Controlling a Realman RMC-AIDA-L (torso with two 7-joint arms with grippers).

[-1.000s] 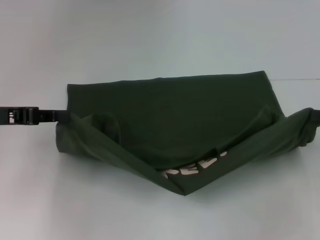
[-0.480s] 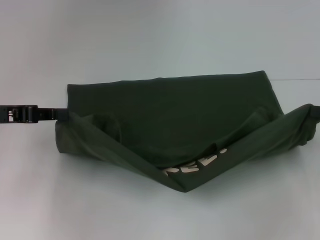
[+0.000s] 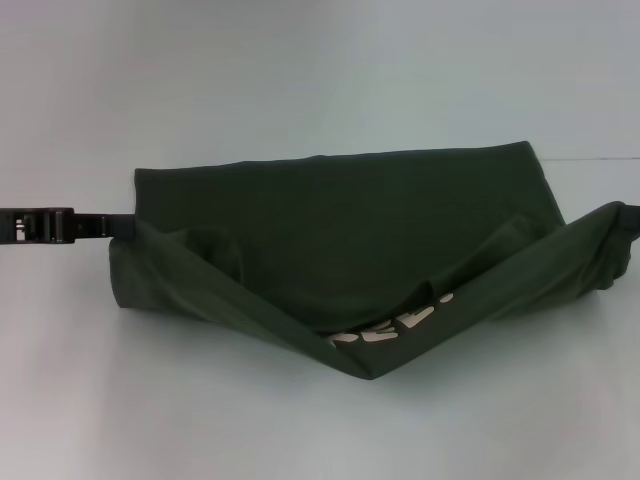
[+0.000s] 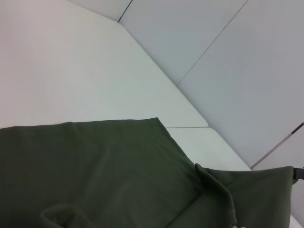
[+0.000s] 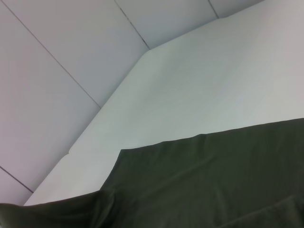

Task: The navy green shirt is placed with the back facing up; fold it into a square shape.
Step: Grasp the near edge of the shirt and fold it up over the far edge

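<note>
White counter (image 3: 300, 80) carries the navy green shirt (image 3: 340, 230); its near hem hangs lifted at both ends, pale lettering showing. Left claw (image 3: 128, 228) and right claw (image 3: 628, 222) each seem clamped on a corner; mid-fold, both should next carry the hem evenly toward the far edge.

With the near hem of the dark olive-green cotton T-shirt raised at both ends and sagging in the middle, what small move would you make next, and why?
Probably carry both ends forward over the far half. The dark olive-green cotton T-shirt hangs between the left pincer and the right pincer, its cream lettering showing on the sagging underside, and the far part lies flat on the white table, so the fold looks half done.
</note>
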